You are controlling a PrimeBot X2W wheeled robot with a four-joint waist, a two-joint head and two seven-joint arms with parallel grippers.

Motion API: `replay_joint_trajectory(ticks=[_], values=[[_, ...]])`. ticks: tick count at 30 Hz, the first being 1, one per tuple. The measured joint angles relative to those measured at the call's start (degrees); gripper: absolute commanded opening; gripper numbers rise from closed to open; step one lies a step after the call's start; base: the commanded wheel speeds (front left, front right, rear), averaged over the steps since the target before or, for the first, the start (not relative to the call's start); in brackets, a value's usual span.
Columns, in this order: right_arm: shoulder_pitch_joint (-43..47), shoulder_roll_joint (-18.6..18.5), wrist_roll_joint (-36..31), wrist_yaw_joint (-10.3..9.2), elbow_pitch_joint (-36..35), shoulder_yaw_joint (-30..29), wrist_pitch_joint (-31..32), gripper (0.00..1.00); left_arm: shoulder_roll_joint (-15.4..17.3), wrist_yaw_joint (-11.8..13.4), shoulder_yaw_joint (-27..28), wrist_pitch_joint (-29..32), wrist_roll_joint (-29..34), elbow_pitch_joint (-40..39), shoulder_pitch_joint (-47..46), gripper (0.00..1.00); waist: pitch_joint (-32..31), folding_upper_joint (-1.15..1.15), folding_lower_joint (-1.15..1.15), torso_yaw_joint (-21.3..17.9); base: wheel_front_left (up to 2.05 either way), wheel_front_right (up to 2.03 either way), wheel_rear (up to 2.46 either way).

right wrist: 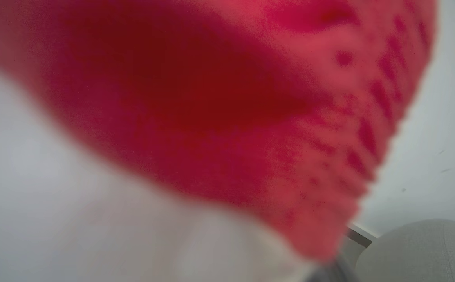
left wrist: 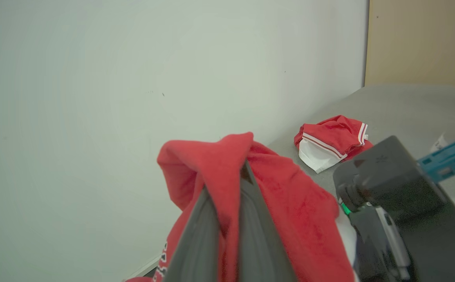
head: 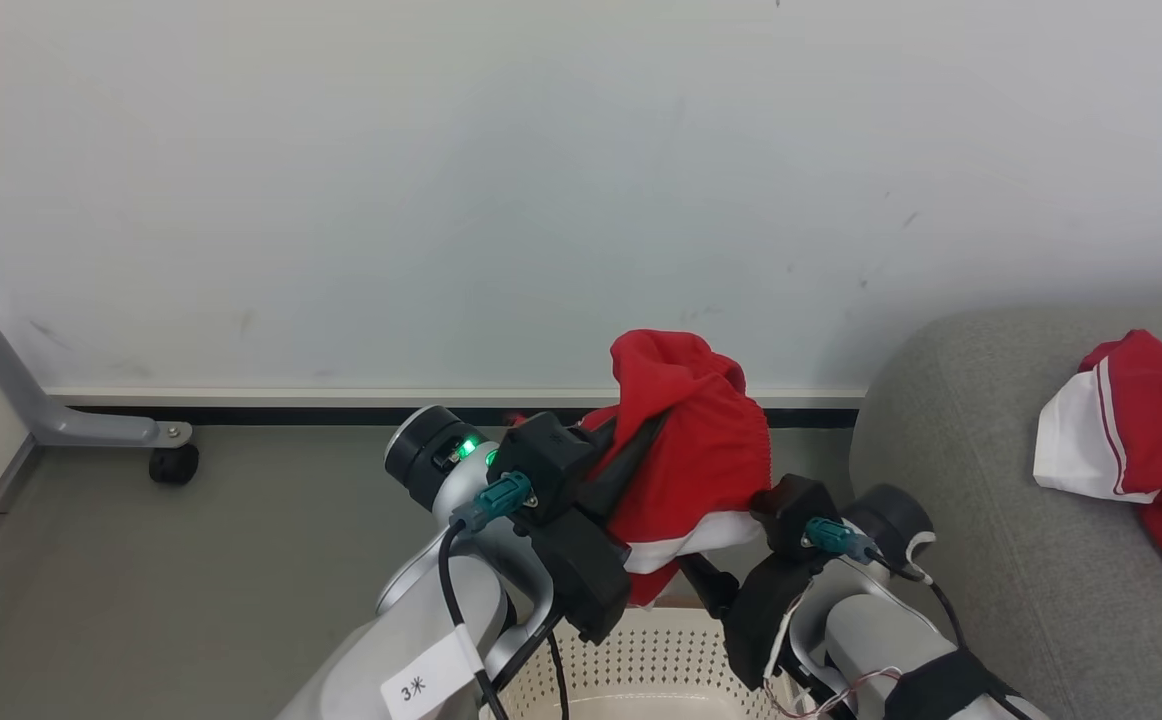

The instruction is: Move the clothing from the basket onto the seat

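The left pincer [head: 646, 435] is clamping shut on a fold of one red garment [head: 701, 440]. It is holding the garment up in the air off the end of the seat [head: 991, 520] that faces the robot's left, clear of the cushion and not yet over it. The cloth is hanging bunched from the pinch, its length running downward from about cushion height and its white hem at the bottom. The basket [head: 641, 660] is standing off that same end of the seat. The other garment [head: 1151, 440] is already lying crumpled on the seat, well in from that end.

The right pincer [head: 709, 585] is standing open, its fingers partly hidden by the hanging cloth and gripping nothing that can be made out. It is sitting between the held garment and the seat, so the right arm is the nearer one. As I judge it, the carrying left arm is about to open its pincer and let go of the cloth roughly where it is now.
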Motion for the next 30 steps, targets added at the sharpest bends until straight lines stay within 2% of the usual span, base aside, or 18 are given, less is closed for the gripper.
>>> replay_joint_trajectory(ticks=[4, 5, 7, 8, 20, 22, 23, 24, 25, 26, 30], values=[[-1.5, 0.1, 1.4, 0.01, -0.1, 3.5, 0.0, 1.0, 0.0, 0.0, 0.0, 0.5, -0.1, -0.6, 0.0, 0.0, 0.3, 0.0, 0.0, 0.4, 0.0, 0.0, 0.0], [-1.7, 0.1, 2.0, 0.01, -0.1, 4.1, 0.0, 0.82, 0.0, 0.0, 0.1, 0.7, -0.1, -0.7, 0.0, 0.0, 0.3, 0.0, 0.0, 0.4, 0.0, 0.0, 0.0], [-2.1, 0.1, 2.6, 0.01, -0.1, 5.3, 0.0, 0.2, 0.0, 0.1, 0.3, 1.0, -0.3, -0.8, 0.0, 0.0, 0.5, 0.0, 0.0, 0.5, 0.0, 0.0, 0.0], [-2.2, 0.1, 2.6, 0.01, -0.1, 5.9, 0.0, 0.0, 0.0, 0.1, 0.5, 1.0, -0.5, -0.8, 0.0, 0.0, 0.5, 0.0, 0.0, 0.5, 0.0, 0.0, 0.0], [-3.1, 0.1, 6.9, 0.04, 0.1, 7.3, 0.0, 0.0, 1.3, 1.6, 3.1, 1.5, -1.6, -0.7, 2.1, 0.0, 0.9, 0.0, 0.0, -1.4, 0.0, 0.0, 0.0], [-3.2, 0.0, 7.6, 0.05, 0.0, 6.8, 0.0, 0.0, 1.6, 2.0, 3.5, 1.5, -1.7, -0.6, 2.6, 0.2, 0.9, 0.0, 0.0, -2.0, 0.0, 0.0, 0.0], [-3.2, -0.1, 8.1, 0.05, -0.1, 6.6, 0.0, 0.0, 1.7, 2.1, 3.7, 1.5, -1.9, -0.6, 2.8, 0.25, 1.0, 0.0, 0.0, -2.2, 0.0, 0.0, 0.0], [-3.2, -0.3, 8.6, 0.05, -0.1, 6.3, 0.0, 0.0, 2.0, 2.1, 3.9, 1.5, -2.1, -0.6, 3.0, 0.43, 1.0, 0.0, 0.0, -2.5, 0.0, 0.0, 0.0], [-3.2, -0.4, 9.1, 0.05, -0.2, 6.1, 0.0, 0.0, 2.1, 2.2, 4.1, 1.5, -2.5, -0.6, 3.3, 0.65, 1.0, 0.0, 0.0, -2.8, 0.0, 0.0, 0.0], [-3.2, -0.6, 9.5, 0.05, -0.2, 5.9, 0.0, 0.0, 2.2, 2.5, 4.3, 1.5, -3.0, -0.6, 3.6, 1.0, 1.0, 0.0, 0.0, -3.1, 0.0, 0.0, 0.0], [-3.2, -1.5, 10.5, 0.05, -0.5, 5.0, 0.0, 0.0, 2.4, 2.8, 5.2, 1.5, -3.7, -0.6, 4.6, 1.0, 1.1, 0.0, 0.0, -4.4, 0.0, 0.0, 0.0]])
